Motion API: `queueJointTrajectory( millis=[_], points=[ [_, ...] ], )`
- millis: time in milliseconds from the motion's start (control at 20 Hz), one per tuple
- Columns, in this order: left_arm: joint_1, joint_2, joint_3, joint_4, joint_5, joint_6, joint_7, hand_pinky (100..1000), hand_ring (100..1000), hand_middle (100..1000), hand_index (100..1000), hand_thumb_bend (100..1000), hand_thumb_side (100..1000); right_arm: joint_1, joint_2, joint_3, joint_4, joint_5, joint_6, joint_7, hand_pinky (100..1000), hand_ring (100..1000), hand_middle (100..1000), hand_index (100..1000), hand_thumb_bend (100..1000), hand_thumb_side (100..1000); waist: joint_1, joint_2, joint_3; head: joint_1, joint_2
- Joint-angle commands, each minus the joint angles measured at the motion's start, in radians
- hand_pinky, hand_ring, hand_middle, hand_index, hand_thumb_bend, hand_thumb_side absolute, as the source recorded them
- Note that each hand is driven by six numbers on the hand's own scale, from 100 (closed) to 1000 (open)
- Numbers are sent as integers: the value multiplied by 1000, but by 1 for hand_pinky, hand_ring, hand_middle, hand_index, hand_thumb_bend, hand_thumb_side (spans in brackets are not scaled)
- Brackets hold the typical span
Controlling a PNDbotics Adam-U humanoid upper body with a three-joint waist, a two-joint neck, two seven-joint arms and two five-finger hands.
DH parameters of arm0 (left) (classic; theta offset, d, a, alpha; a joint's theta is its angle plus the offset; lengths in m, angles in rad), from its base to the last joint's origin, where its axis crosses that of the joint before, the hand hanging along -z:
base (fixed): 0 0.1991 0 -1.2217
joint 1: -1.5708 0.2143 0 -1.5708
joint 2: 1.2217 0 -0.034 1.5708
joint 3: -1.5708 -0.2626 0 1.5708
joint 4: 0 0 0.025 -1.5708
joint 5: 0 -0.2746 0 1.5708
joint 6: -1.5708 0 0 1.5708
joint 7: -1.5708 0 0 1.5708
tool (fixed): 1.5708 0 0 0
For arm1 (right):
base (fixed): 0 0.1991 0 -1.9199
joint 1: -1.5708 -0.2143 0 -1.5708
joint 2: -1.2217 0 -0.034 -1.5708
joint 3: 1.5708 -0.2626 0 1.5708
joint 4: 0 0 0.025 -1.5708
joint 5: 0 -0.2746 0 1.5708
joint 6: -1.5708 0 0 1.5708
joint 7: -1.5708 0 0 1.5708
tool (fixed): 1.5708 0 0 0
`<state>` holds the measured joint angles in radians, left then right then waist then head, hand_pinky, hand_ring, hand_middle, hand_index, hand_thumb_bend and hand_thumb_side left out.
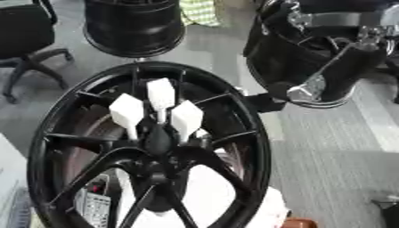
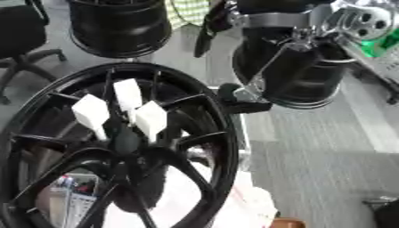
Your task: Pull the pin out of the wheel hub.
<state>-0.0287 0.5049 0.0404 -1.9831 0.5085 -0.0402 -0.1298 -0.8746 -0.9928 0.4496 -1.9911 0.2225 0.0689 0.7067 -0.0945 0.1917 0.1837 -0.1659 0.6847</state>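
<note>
A grey workshop floor lies behind a black wheel hub [image 1: 148, 147]. Three white pins [image 1: 161, 94] stand at its centre, apparently none pulled. The right robot hand [image 2: 257, 89] hangs nearby; its fingers can't be made out.

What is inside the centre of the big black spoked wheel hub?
Three white block-headed pins stand in the black spoked wheel hub; their lower ends are hidden by the spokes.

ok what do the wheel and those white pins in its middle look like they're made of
Wheel: probably painted metal, going by its glossy black rim and rigid spokes with highlights. White pins: likely plastic, since their blocky heads look matte and evenly white. The material can't be confirmed from these views.
</note>
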Motion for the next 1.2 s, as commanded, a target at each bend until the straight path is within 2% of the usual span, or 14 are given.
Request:
queueJointTrajectory(
  millis=[50, 450, 700, 900, 1200],
  points=[
    [-15, 23, 3, -17, 9, 6, 0, 869, 790, 827, 849, 100, 766, -33, 26, 19, -9, 21, 6, 40, 907, 866, 745, 791, 338, 282, 5, -10, 3, -14, -6],
    [-29, 18, -3, -17, 16, 16, -6, 869, 790, 828, 849, 100, 773, -70, 135, 86, -9, 70, 34, 135, 905, 874, 754, 796, 342, 290, 6, -3, 19, -37, -10],
    [-29, 14, -5, -17, 14, 23, -5, 870, 789, 827, 849, 100, 784, -73, 174, 101, -9, 91, 67, 188, 904, 882, 765, 803, 347, 299, 4, -1, 22, -43, -15],
    [-29, 11, -4, -17, 14, 29, 0, 869, 789, 826, 849, 100, 788, -77, 206, 117, -9, 133, 95, 200, 905, 884, 771, 801, 358, 302, 6, -3, 21, -48, -23],
    [-28, 6, 0, -17, 20, 34, 8, 869, 789, 826, 849, 100, 785, -80, 249, 149, 4, 184, 106, 200, 904, 886, 774, 805, 351, 304, 12, -8, 18, -53, -26]
  ],
)
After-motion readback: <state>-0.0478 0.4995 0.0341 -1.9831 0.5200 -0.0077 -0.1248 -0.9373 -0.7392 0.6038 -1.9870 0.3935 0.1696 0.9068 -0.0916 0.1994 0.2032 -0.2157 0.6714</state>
